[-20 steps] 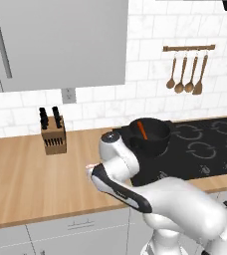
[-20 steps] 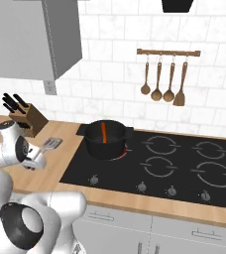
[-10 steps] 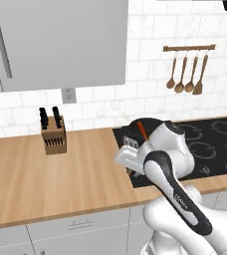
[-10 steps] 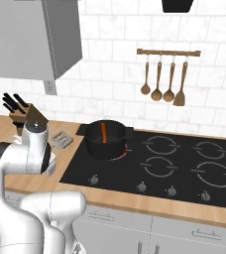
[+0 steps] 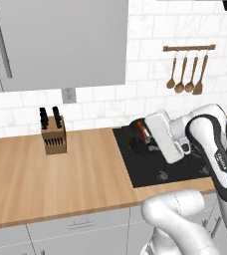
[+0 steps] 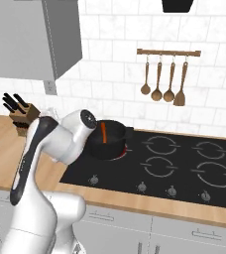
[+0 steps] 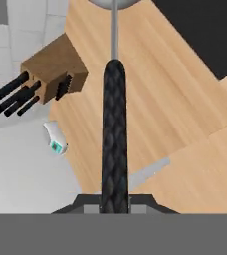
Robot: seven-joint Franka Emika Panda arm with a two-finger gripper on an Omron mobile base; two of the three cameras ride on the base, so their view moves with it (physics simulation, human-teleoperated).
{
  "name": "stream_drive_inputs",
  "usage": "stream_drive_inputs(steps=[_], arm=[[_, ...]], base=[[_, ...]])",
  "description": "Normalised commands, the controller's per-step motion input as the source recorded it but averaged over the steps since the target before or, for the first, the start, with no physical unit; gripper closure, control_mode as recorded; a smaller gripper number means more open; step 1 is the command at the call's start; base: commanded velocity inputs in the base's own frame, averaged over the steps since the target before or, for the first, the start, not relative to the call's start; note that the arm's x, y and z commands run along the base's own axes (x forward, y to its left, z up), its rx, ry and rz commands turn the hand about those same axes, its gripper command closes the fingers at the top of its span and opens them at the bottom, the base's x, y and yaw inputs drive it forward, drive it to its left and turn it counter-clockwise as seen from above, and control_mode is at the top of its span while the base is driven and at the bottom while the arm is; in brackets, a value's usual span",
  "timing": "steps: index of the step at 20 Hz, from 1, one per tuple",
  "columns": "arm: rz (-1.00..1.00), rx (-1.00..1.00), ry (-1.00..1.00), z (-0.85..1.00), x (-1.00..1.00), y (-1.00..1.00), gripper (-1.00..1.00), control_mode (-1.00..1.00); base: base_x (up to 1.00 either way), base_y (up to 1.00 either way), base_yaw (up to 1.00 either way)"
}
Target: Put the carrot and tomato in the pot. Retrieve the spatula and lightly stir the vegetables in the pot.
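Swung over the counter, jaws clamp spatula (image 7: 115,139).

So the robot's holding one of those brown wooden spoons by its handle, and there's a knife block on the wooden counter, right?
Not a wooden spoon: the hand view shows the gripper shut on the spatula, black handle and metal shaft. The wooden spoons hang on the wall rail. The knife block is on the counter.

Setting: home kitchen | landmark: black five-burner cooktop (image 6: 174,163) set into wooden counter (image 5: 51,174) | behind it: white tiled wall (image 6: 115,64), rail of wooden spoons (image 6: 167,79) above | left of it: knife block (image 5: 52,134), wall socket (image 5: 68,94), grey wall cabinet (image 5: 60,40) overhead | below: grey drawers (image 6: 184,233)
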Motion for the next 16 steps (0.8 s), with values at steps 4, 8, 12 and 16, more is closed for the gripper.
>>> stream_drive_inputs(steps=[4,8,12,16], arm=[[-0.19,0.43,0.16,1.00,0.69,-0.48,1.00,-1.00],[-0.17,0.40,0.25,0.67,0.95,-0.41,1.00,-1.00],[-0.13,0.27,0.15,0.02,0.94,-0.27,1.00,-1.00],[-0.09,0.21,0.15,-0.04,0.99,-0.27,1.00,-1.00]], base=[[0.00,0.00,0.00],[0.00,0.00,0.00],[0.00,0.00,0.00],[0.00,0.00,0.00]])
